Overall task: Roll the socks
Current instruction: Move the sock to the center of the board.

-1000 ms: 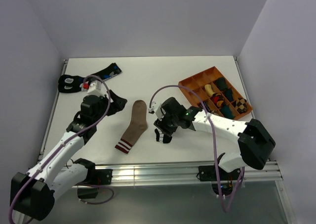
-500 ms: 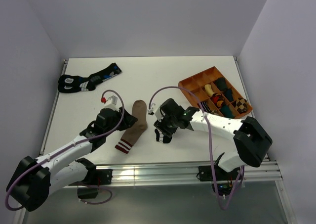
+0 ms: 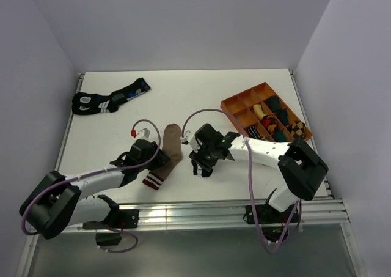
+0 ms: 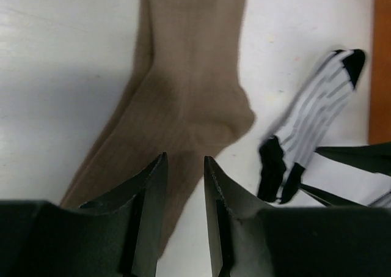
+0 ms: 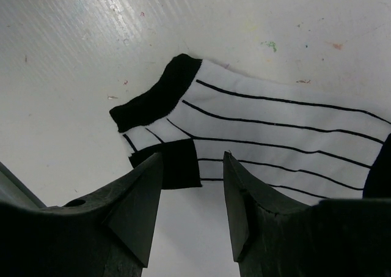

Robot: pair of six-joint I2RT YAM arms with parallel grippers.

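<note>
Left gripper (image 4: 183,161): it hung low over the tan-brown sock (image 4: 187,99), fingers (image 4: 155,180) set to a narrow gap with nothing between them; whether the tips touched cloth, I could not tell.
Tan-brown sock (image 3: 170,154): flat on the table (image 3: 183,93) near the front edge, toe toward the back, striped cuff (image 3: 153,180) nearest the arms.
Right gripper (image 5: 192,159): fingers a moderate way apart and empty, poised right above the white sock (image 5: 275,130), with a black patch (image 5: 173,162) showing in the gap.
White sock (image 3: 198,167): there it was, just right of the tan one, apart from it, mostly under the right gripper (image 3: 204,159) in the top view; the left wrist view showed it (image 4: 313,121) with a black tip pointing away.
Black socks (image 3: 107,98): far left, well away.
Orange tray (image 3: 244,92): back right, rolled bundles (image 3: 276,123) in its compartments.
</note>
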